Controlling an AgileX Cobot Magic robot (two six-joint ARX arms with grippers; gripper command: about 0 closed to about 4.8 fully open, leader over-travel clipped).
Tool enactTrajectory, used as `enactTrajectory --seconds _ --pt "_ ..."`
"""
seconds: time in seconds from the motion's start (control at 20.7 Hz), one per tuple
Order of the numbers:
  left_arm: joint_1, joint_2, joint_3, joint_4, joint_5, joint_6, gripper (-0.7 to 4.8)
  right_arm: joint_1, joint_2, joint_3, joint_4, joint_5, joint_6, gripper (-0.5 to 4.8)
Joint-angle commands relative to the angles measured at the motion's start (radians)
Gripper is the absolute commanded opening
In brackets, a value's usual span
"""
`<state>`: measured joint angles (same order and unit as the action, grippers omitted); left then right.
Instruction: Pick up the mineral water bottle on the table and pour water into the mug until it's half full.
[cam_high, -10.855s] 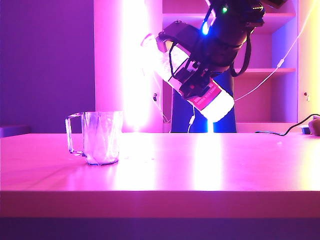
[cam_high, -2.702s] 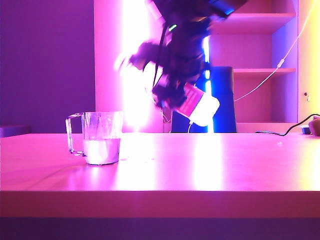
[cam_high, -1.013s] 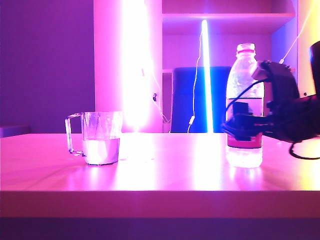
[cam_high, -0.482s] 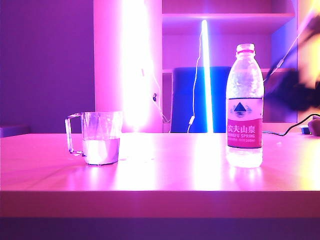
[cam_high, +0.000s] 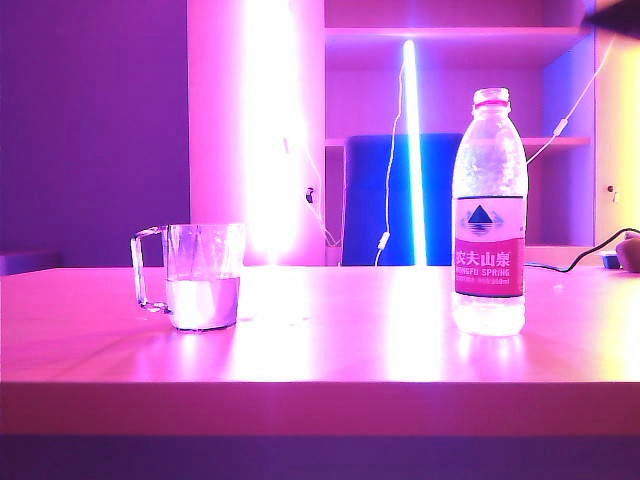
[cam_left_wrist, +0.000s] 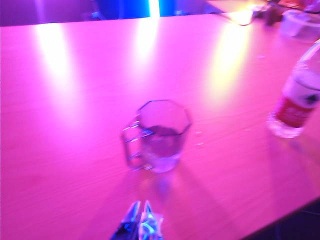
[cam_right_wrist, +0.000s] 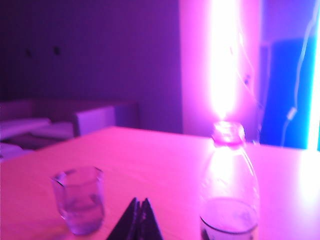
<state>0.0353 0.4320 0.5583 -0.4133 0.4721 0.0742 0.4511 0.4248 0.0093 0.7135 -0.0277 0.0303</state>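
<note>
The mineral water bottle (cam_high: 489, 215) stands upright and uncapped on the right of the table, with nothing holding it. The clear mug (cam_high: 200, 275) stands on the left with its handle pointing left, and water (cam_high: 203, 300) fills roughly its lower half. My right gripper (cam_right_wrist: 140, 204) is shut and empty, raised well back from the bottle (cam_right_wrist: 229, 185) and the mug (cam_right_wrist: 80, 200). Only a dark bit of that arm (cam_high: 618, 15) shows in the exterior view's top right corner. My left gripper (cam_left_wrist: 140, 207) is shut and empty, hovering above the table short of the mug (cam_left_wrist: 162, 132), with the bottle (cam_left_wrist: 299, 102) off to the side.
A black cable and a small object (cam_high: 625, 250) lie at the table's far right edge. A clear container (cam_left_wrist: 300, 22) sits near the far corner. Behind the table are a blue chair (cam_high: 385, 200), shelves and a bright light strip.
My right gripper let go of the bottle, drew away to the right and rose almost out of the exterior view. The bottle stayed upright in place. The mug has not moved.
</note>
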Motion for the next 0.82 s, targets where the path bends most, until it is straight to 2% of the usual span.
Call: enactTrajectory --seconds 0.05,0.1,0.24,0.39,0.58,0.82 --pt "0.001 -0.051 -0.002 0.007 -0.080 0.024 -0.05 0.001 -0.288 0.004 -0.323 0.003 0.002 -0.02" --pt "0.001 -0.085 -0.011 0.031 -0.085 0.023 -0.05 0.002 -0.423 0.004 -0.437 0.003 0.002 -0.02" --pt "0.000 -0.180 -0.073 0.105 -0.091 0.017 -0.05 0.002 -0.392 0.040 -0.471 -0.007 0.003 -0.01" --pt "0.001 -0.303 -0.192 0.163 -0.182 -0.003 -0.05 0.005 -0.401 0.051 -0.507 -0.013 0.003 -0.01" --pt "0.001 -0.434 -0.345 0.189 -0.183 -0.005 -0.04 0.006 -0.414 0.041 -0.565 -0.019 0.004 -0.01" --pt "0.000 -0.427 -0.455 0.261 -0.184 -0.030 -0.05 0.006 -0.413 0.037 -0.611 -0.019 0.004 -0.01"
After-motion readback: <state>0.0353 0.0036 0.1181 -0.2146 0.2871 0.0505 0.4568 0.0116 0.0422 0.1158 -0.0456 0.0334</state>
